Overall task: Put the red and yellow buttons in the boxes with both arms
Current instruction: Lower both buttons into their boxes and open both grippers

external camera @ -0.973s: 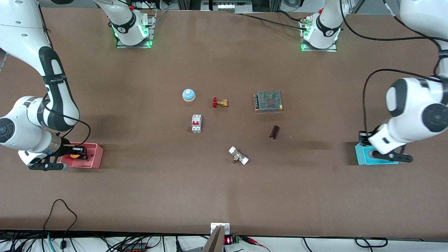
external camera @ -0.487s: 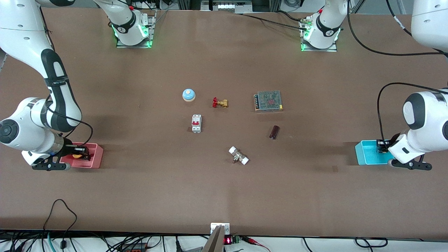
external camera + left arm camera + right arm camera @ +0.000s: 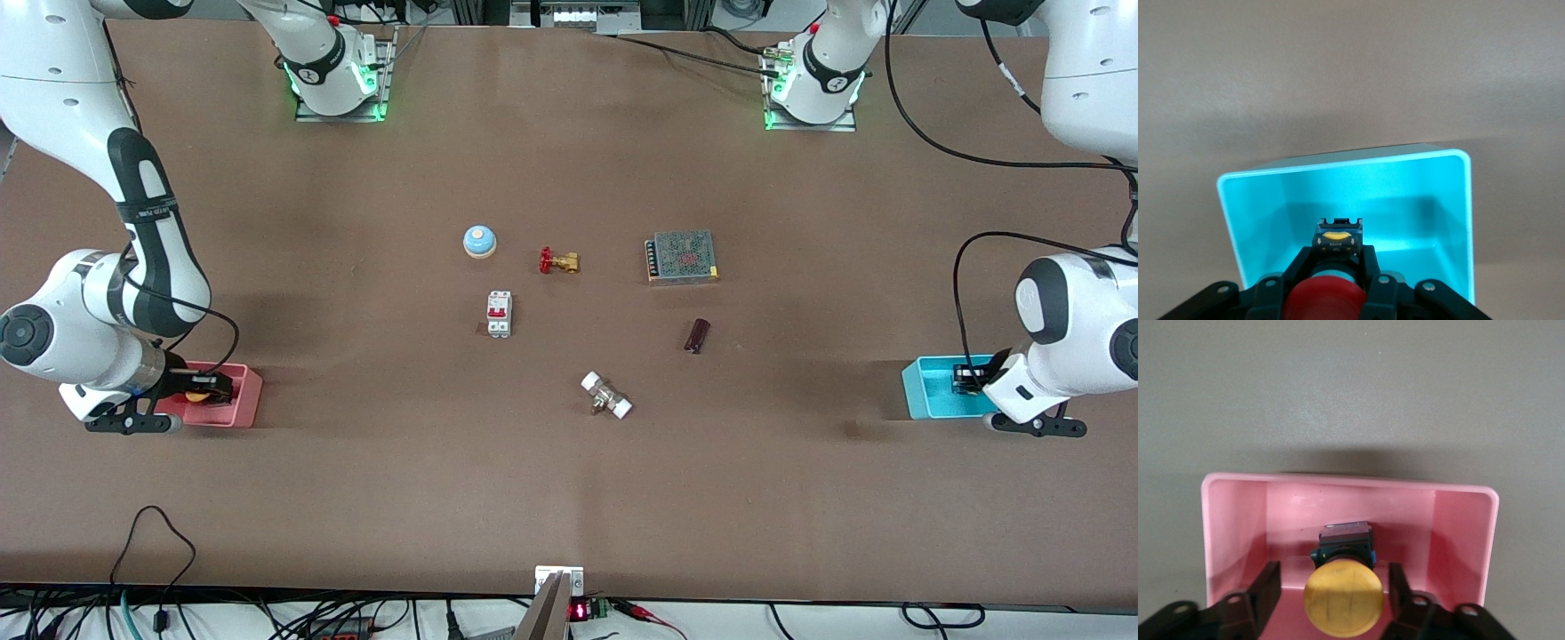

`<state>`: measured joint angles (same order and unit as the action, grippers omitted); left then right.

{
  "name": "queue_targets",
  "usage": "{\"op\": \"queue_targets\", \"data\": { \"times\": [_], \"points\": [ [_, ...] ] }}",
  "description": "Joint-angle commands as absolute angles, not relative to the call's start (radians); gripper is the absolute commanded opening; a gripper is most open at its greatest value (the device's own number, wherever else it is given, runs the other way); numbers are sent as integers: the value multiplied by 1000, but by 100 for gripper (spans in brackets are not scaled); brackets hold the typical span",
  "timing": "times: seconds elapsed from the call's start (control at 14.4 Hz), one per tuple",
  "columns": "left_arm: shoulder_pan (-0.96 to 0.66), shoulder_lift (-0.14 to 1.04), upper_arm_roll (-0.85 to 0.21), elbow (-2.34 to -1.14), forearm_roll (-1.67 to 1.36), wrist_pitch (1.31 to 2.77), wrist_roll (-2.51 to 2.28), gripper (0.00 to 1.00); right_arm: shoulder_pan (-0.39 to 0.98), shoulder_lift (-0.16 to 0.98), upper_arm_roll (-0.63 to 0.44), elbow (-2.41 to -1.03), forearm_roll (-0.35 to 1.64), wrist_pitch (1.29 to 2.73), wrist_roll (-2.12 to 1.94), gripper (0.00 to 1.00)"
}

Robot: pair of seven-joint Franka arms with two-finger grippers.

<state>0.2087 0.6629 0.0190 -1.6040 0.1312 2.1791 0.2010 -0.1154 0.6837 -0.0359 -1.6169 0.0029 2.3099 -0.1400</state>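
1. Left gripper (image 3: 1331, 283) sat over the cyan box (image 3: 929, 388) at the left arm's end of the worktop (image 3: 569, 498), fingers (image 3: 1295, 270) clenched on the red button (image 3: 1323, 300), which was held inside the box's opening.
2. Right gripper (image 3: 1331, 600) was over the pink box (image 3: 242, 402) at the right arm's end, fingers (image 3: 1265, 590) released and spread apart from the yellow button (image 3: 1343, 600), which lay inside the pink box.
3. White-ended fitting (image 3: 606, 396) lay on the worktop between the two boxes, nearer the front camera than the brass valve (image 3: 558, 260).
4. Blue bell (image 3: 479, 240) sat beside the brass valve, toward the right arm's end.
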Motion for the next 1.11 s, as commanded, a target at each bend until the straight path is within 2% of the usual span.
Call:
{"op": "queue_targets", "data": {
  "times": [0.0, 0.28, 0.49, 0.63, 0.7, 0.76, 0.83, 1.04],
  "points": [
    [225, 666, 3, -1638, 106, 2241, 210, 20, -118, 673, -31, -1628, 26, 2322, -158, 99],
    [226, 678, 2, -1655, 104, 2281, 210, 20, -117, 637, -31, -1637, 26, 2303, -187, 100],
    [225, 683, -5, -1655, 84, 2284, 210, 20, -115, 566, -32, -1637, 28, 2182, -181, 100],
    [227, 683, -5, -1655, 84, 2284, 221, 25, -114, 505, -32, -1634, 28, 2103, -181, 100],
    [227, 684, -5, -1655, 83, 2284, 224, 41, -114, 471, -31, -1634, 29, 2059, -181, 100],
    [227, 684, -5, -1654, 84, 2284, 224, 84, -114, 448, -31, -1631, 46, 2025, -181, 100],
    [227, 684, -5, -1654, 83, 2283, 224, 100, -114, 415, -32, -1631, 73, 1994, -179, 100],
    [227, 660, -5, -1649, 84, 2269, 247, 100, -91, 298, -32, -1631, 75, 1901, -175, 100]
  ]
}}
